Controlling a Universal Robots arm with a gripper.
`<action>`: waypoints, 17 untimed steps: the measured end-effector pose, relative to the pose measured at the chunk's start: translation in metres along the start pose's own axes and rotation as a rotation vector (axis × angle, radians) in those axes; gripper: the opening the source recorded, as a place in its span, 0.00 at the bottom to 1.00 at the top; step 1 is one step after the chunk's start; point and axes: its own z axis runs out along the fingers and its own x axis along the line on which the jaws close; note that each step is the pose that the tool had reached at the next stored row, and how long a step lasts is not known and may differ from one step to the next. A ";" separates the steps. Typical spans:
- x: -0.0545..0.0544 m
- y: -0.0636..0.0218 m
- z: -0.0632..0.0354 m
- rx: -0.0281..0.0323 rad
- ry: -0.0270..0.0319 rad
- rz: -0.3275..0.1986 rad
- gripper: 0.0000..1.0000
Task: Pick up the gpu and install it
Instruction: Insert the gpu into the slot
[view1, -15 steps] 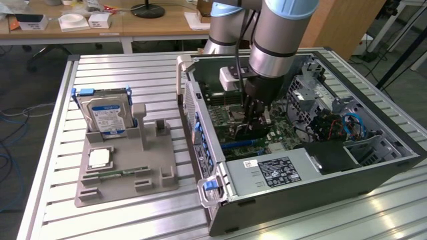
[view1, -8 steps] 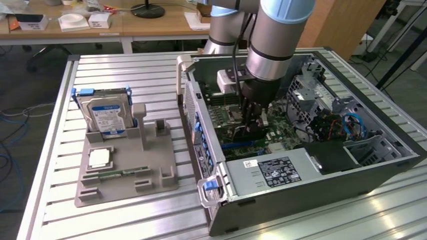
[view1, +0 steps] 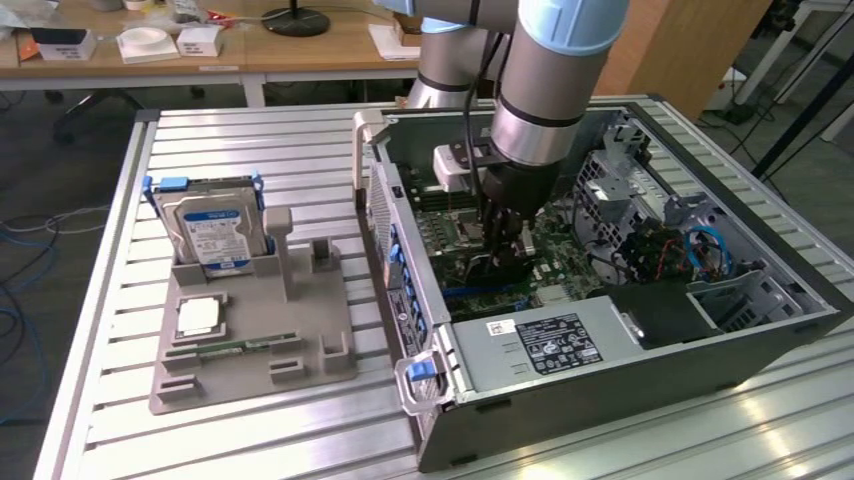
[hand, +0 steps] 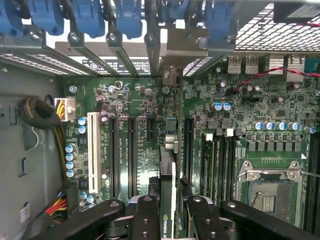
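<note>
Gripper (hand: 167, 212) at the bottom of the wrist view is releasing the gpu (hand: 168, 195), fingers (hand: 145, 217) opening on both sides of the thin card; the card is seated in its slot on the motherboard (hand: 135, 135) inside the open case (view1: 641, 385). The card looks light, stiff and fragile, so holding it by the top edge near the middle seems right, keeping off the components. Beyond it, black slots (hand: 131, 150) and a white slot (hand: 92, 150) are running either side. Further up, blue bracket clips (hand: 87, 17) are crowding the rear wall. Lower left of the exterior view, a hard drive (view1: 207, 235) is standing in a grey holder (view1: 254, 340).
</note>
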 end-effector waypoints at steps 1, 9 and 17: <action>0.000 0.0000 -0.0003 0.0002 -0.0004 0.000 0.26; -0.001 -0.0002 -0.0067 -0.0008 0.0053 0.000 0.26; -0.001 -0.0030 -0.0068 -0.0010 0.0059 0.000 0.26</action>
